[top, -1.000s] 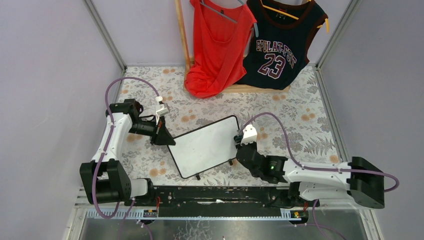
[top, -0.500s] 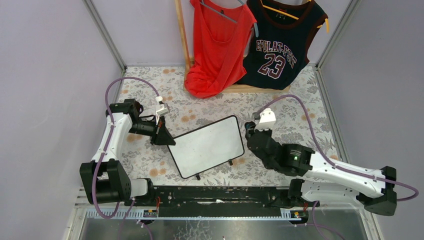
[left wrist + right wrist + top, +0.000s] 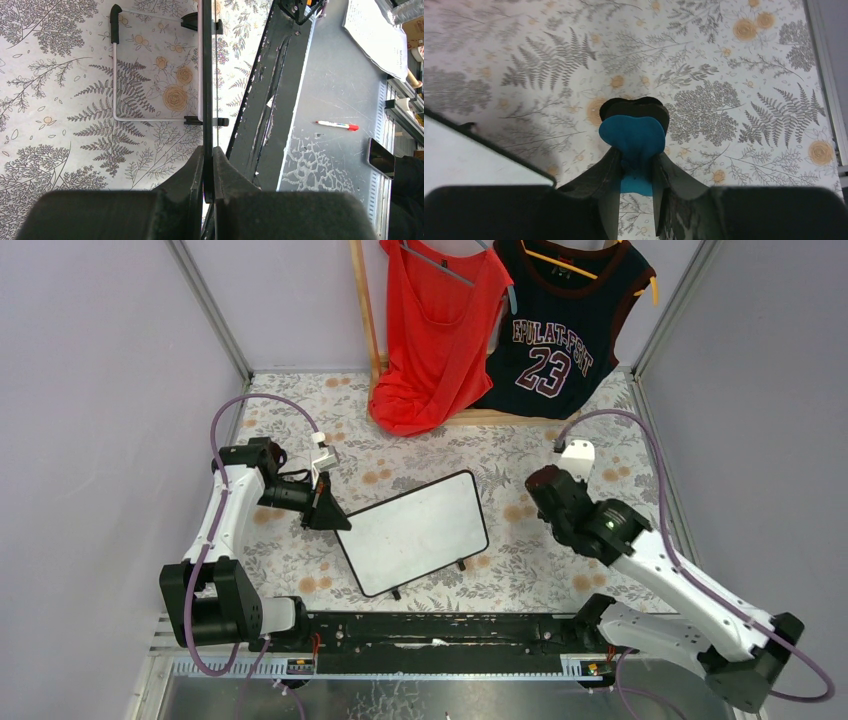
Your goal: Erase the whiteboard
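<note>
While the whiteboard (image 3: 415, 532) lies skewed at the centre of the floral tablecloth (image 3: 600, 455) in the top view, its face reads plain white there, and any faint marks would be too small to tell. Two small black feet poke out of its edge toward 6 o'clock. At the board's 9 o'clock corner the left gripper (image 3: 325, 512) is pinched onto the frame. Its wrist camera sees the board almost edge-on, as a thin dark line running to 12 o'clock from between the closed fingers (image 3: 195, 167), so the writing face is hidden from that view. A pale wire outline to the left of that line, toward 10 o'clock, is hard to read as stand or reflection. At 3 o'clock in the same view a marker (image 3: 337, 125) with a red cap lies on a grey surface, and a phone (image 3: 381, 157) lies nearer the edge. The right gripper (image 3: 638, 156) is well apart from the board, out at its 3 o'clock. From above the wrist hides its fingers, but its own camera shows them clamped on a blue eraser (image 3: 631, 135), whose dark underside only peeks out behind. A board corner enters that view at 8 o'clock. At 12 o'clock of the table hang a red top (image 3: 435, 330) and a dark jersey (image 3: 560, 335), both cut off by the upper edge
</note>
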